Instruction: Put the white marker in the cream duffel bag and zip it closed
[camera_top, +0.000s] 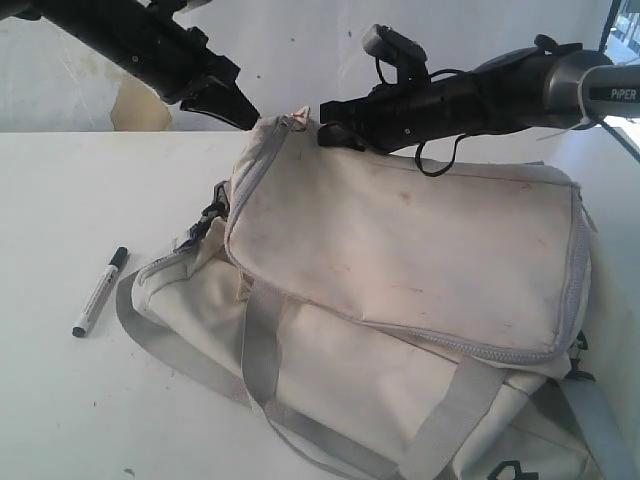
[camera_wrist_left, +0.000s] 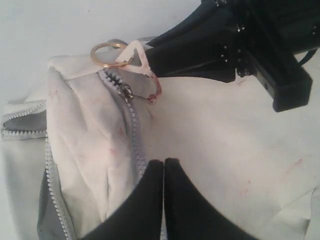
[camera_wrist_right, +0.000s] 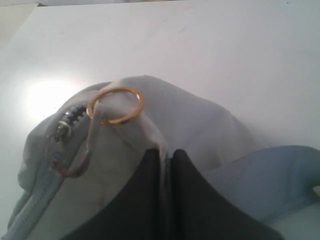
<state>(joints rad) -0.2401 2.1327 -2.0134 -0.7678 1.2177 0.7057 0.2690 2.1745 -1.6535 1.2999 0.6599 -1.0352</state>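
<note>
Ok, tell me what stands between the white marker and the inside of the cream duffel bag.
The slim white marker lies on the white table beside the soft cream fabric duffel bag. Nothing lies between them, but the bag's top flap is down, its grey zipper looks closed.
</note>
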